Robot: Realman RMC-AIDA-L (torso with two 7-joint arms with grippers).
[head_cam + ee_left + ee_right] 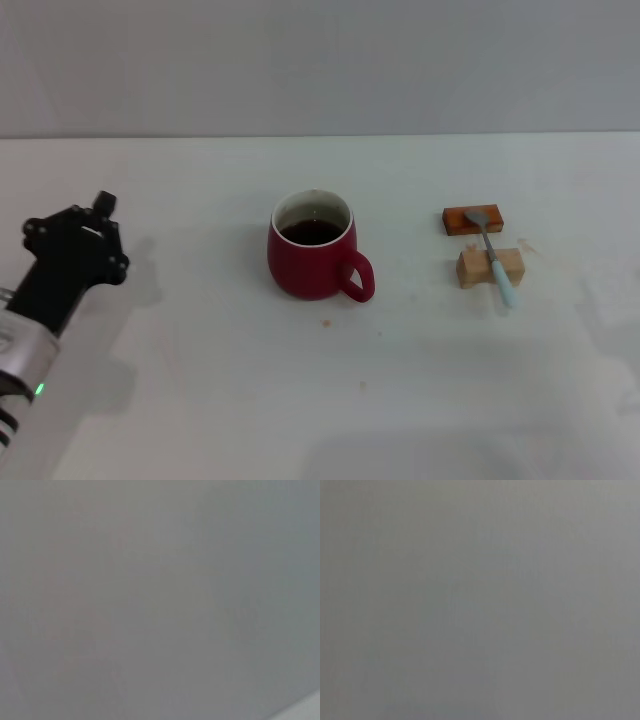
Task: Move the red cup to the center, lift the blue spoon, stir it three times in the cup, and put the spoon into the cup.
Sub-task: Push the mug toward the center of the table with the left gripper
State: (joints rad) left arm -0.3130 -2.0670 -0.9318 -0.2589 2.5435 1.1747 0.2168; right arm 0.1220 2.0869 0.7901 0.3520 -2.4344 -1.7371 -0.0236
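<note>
Red cup (312,258) centered on white table (200,400), grey wall (320,60) behind

Open table (200,400) around the red cup (311,258) (two blocks (473,219) underlie the blue spoon (494,257)).

Left arm (45,300) enters from the bench's near left corner and angles up toward the far edge. Its black wrist and left gripper (85,235) sit above the left side of the bench; fingers closed. Right arm not in view.
</note>
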